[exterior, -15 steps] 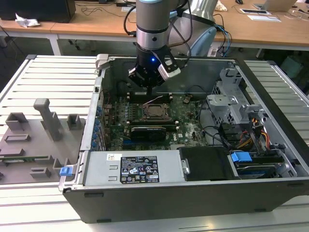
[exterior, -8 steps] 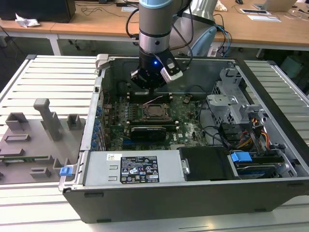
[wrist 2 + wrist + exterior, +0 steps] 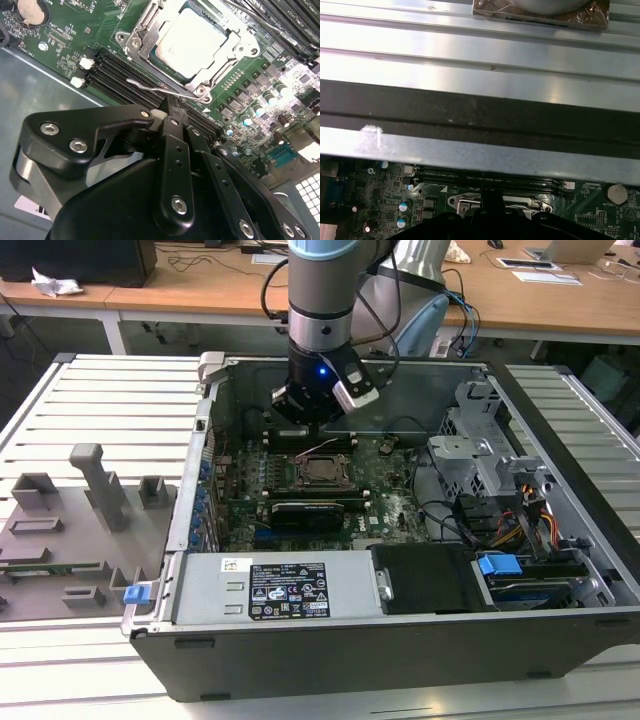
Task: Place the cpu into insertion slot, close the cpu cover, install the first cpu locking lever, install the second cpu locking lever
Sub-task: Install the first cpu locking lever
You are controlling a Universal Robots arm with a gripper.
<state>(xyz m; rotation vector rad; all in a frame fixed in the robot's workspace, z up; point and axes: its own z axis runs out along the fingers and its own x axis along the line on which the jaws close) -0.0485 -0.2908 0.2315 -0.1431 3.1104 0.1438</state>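
In the exterior view the arm (image 3: 322, 300) reaches down into an open computer case (image 3: 400, 650) lying on the slatted bench (image 3: 110, 400); the end effector (image 3: 313, 428) hangs low over the board, just beside the insertion slot (image 3: 302, 470). In the second wrist view the cpu (image 3: 192, 40) lies seated in that slot, the cpu cover (image 3: 145, 35) folded flat around it; the end effector (image 3: 169, 106) is narrow, fingers pressed together, its tips at a thin silver locking lever (image 3: 147, 86) that runs along the socket's edge beside the memory slots (image 3: 115, 75); whether they touch it I cannot tell. In the first wrist view the end effector (image 3: 490, 200) stands at the cover's frame (image 3: 465, 202), the memory slots (image 3: 485, 177) and the case wall (image 3: 480, 155) beyond.
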